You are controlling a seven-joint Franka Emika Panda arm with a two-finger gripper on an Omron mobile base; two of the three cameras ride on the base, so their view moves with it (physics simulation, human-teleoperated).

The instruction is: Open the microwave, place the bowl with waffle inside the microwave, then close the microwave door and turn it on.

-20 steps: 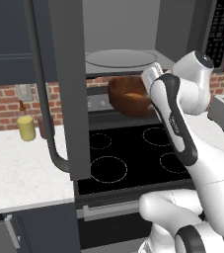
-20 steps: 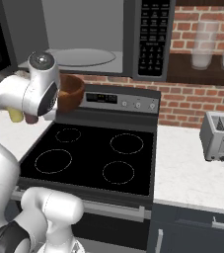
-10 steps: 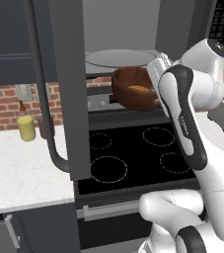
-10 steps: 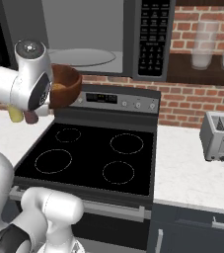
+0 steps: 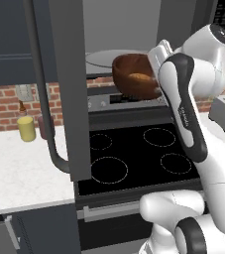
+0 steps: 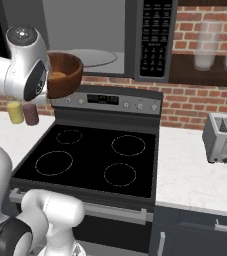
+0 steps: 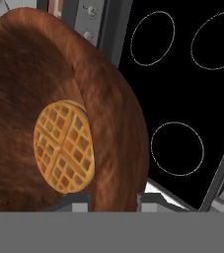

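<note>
No readable text anywhere. Microwave keypad: rows of white marks, too small to read. Stove panel: small display, illegible. Robot forearm: tiny white lettering, blurred, unreadable. Toaster, yellow bottle: no labels legible.

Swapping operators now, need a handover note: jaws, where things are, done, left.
Gripper: jaws shut on the bowl's rim, bowl held in the air above the back of the stove, just in front of the microwave opening.
Waffle lies in the bowl.
Done: door swung open, bowl lifted.
Left: set the bowl on the turntable, let go, shut the door, press start on the keypad.
</note>
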